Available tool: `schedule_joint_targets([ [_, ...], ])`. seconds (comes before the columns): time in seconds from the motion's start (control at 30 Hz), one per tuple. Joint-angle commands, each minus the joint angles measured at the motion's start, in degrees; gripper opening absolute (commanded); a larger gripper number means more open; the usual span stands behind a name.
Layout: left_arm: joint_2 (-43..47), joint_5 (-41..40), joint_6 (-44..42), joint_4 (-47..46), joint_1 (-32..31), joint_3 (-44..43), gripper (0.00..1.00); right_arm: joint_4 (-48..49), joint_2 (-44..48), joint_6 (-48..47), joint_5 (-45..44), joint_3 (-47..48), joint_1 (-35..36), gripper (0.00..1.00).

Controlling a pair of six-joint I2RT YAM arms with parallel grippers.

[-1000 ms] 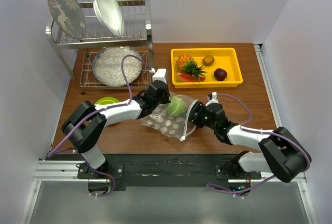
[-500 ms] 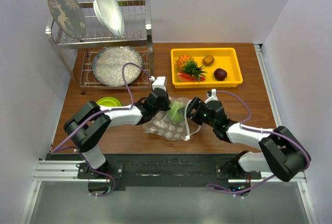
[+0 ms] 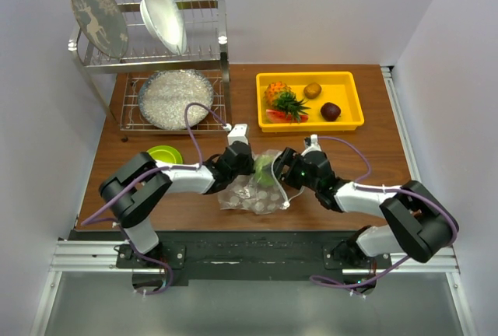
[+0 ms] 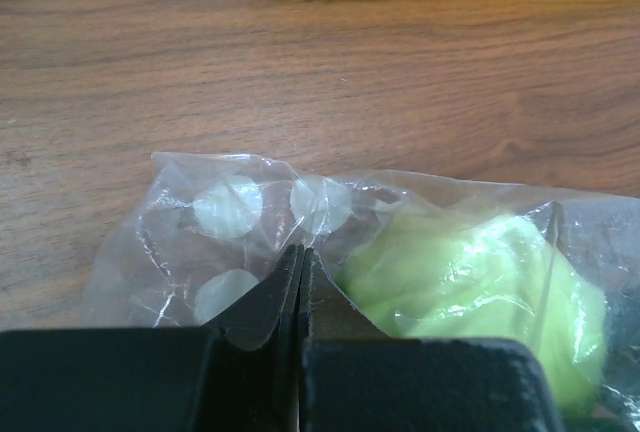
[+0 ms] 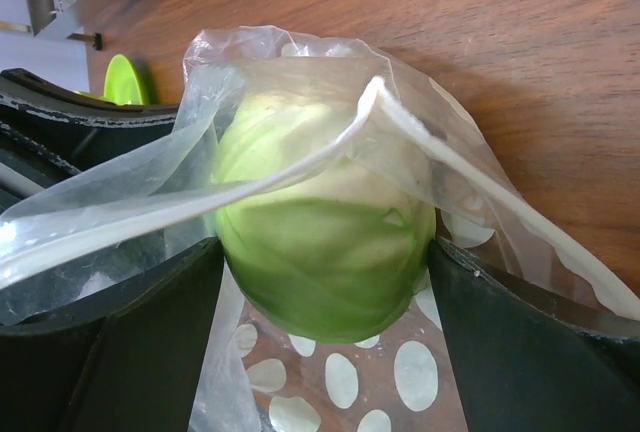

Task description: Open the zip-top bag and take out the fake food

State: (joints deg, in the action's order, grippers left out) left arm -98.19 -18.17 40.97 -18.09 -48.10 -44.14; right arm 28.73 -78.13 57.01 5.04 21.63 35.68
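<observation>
Near the front of the bench (image 3: 393,145), the zip-top bag (image 3: 250,194) lies crumpled between the two arms. The left end effector (image 4: 300,277) is clenched on a fold of its film, fingers pressed flat together. The right end effector (image 5: 325,292) grasps the green round fruit (image 5: 320,242) at the bag's mouth; whether film sits between fingers and fruit is hard to make out. A lime-green bowl (image 3: 163,152) is partly hidden by the left arm. Farther back, a yellow tray (image 3: 345,87) holds the pineapple (image 3: 276,92), kiwi (image 3: 313,90), dark ball (image 3: 331,110) and a watermelon slice (image 3: 274,116) partly covered by the pineapple's leaves.
</observation>
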Motion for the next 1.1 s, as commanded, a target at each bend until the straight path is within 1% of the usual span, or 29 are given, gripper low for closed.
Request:
schedule_joint_targets([
  [0.0, -2.6, 1.7, 1.5, -2.7, -2.5, 0.5, 0.0, 0.6, -2.2, -2.2, -0.6, 2.1, 1.1, 0.86],
  [0.1, -3.1, 1.7, 1.7, -2.9, -2.9, 0.8, 0.0, 0.0, -2.9, -3.4, -1.8, 3.2, 1.2, 0.85],
  [0.17, -3.1, 1.1, 2.1, -2.7, -2.9, 1.3, 0.0, -0.8, -2.8, -3.7, -2.9, 3.9, 1.3, 0.81],
  [0.2, -3.0, 0.7, 2.2, -2.1, -2.9, 1.4, 0.0, -1.0, -2.6, -3.9, -3.3, 3.9, 1.3, 0.74],
  [0.27, -2.9, -1.0, 2.7, -0.9, -2.9, 1.6, 0.0, -2.6, -0.6, -4.2, -4.5, 3.8, 1.3, 0.65],
  [0.3, -2.8, -1.6, 2.9, 0.5, -2.7, 1.8, 0.0, -3.6, 0.4, -4.5, -4.9, 3.8, 1.3, 0.54],
  [0.33, -2.8, -2.1, 3.1, 1.1, -2.6, 1.9, 0.0, -5.6, 1.7, -4.6, -5.0, 3.5, 1.4, 0.48],
  [0.4, -2.9, -2.7, 3.7, 2.5, -1.9, 2.1, 0.0, -8.1, 5.8, -5.4, -6.5, 3.3, 1.4, 0.4],
  [0.53, -2.5, -2.9, 4.2, 2.9, -0.9, 3.4, 0.0, -15.5, 12.5, -6.4, -7.8, 3.2, 1.3, 0.33],
  [0.63, -2.2, -3.4, 4.3, 3.4, -0.2, 3.9, 0.0, -20.8, 17.6, -6.9, -8.7, 3.3, 1.4, 0.32],
  [0.8, -2.1, -3.7, 4.1, 4.6, 1.2, 4.1, 0.0, -28.5, 21.3, -8.2, -9.2, 4.4, 1.3, 0.33],
  [0.83, -2.0, -4.0, 4.0, 4.8, 1.3, 4.1, 0.0, -28.6, 22.5, -8.3, -9.2, 4.4, 1.3, 0.35],
  [0.9, -1.7, -4.4, 3.8, 5.3, 1.7, 4.4, 0.0, -30.8, 23.7, -8.7, -9.1, 4.1, 1.4, 0.42],
  [1.03, -0.6, -4.0, 2.9, 3.9, 1.9, 5.9, 0.0, -30.3, 24.4, -8.8, -8.7, 3.1, 1.3, 0.53],
  [1.07, -0.1, -3.6, 2.3, 3.3, 2.0, 6.2, 0.0, -29.8, 24.0, -8.7, -8.5, 2.7, 1.4, 0.58],
])
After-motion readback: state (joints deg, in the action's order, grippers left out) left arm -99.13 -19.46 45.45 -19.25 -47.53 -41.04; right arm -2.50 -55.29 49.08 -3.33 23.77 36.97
